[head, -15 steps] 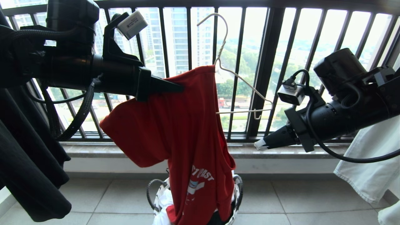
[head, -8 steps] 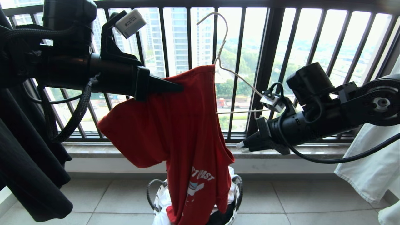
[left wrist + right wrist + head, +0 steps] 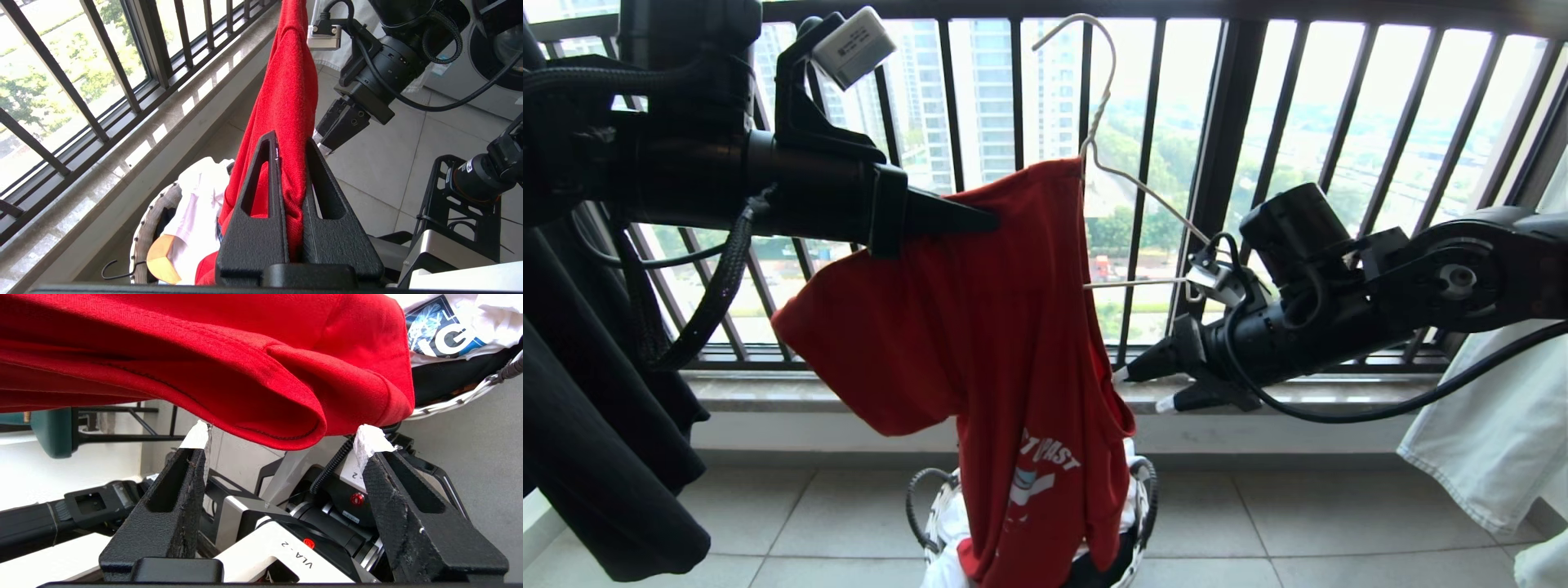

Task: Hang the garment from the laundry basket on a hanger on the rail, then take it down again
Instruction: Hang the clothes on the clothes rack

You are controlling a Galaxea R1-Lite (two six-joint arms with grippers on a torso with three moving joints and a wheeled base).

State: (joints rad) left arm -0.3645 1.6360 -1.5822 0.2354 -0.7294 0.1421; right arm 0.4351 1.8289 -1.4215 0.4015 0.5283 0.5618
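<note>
The red garment hangs half on the white wire hanger, one hanger arm inside the cloth and the other bare. My left gripper is shut on the garment's shoulder fold, holding it up in front of the window bars. My right gripper is open, its white-tipped fingers just beside the garment's loose sleeve hem with nothing between them. The garment's lower end trails into the laundry basket on the floor. The rail is out of view.
A black barred window railing and a stone ledge run behind. A black garment hangs at the left, a white one at the right. The basket holds white clothes and a wooden hanger.
My right gripper has swung left toward the garment's free side and opened from shut. The left arm has lifted the garment and hanger slightly.
</note>
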